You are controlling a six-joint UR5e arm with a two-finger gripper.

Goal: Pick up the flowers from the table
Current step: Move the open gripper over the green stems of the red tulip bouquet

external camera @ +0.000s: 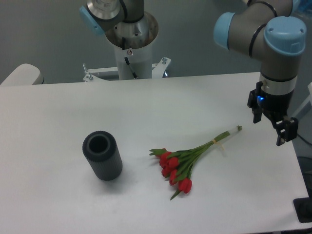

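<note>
A small bunch of red tulips with long green stems lies flat on the white matt tabletop, right of a dark grey ribbed cylinder vase. The black two-finger gripper hangs released, fingers apart, near the stem ends

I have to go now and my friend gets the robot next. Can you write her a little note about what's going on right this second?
Gripper: open, holding nothing, hanging above the right edge of the table, just right of the stem ends.
Flowers: lying flat on the table, right of centre, red heads toward the front, stems pointing back-right toward the gripper.
Vase: dark grey, standing upright to the left of the flowers, not touching them.
Done: the arm is close to the flowers.
Left: line up over the stems, go down, close the fingers, lift the bunch.
</note>
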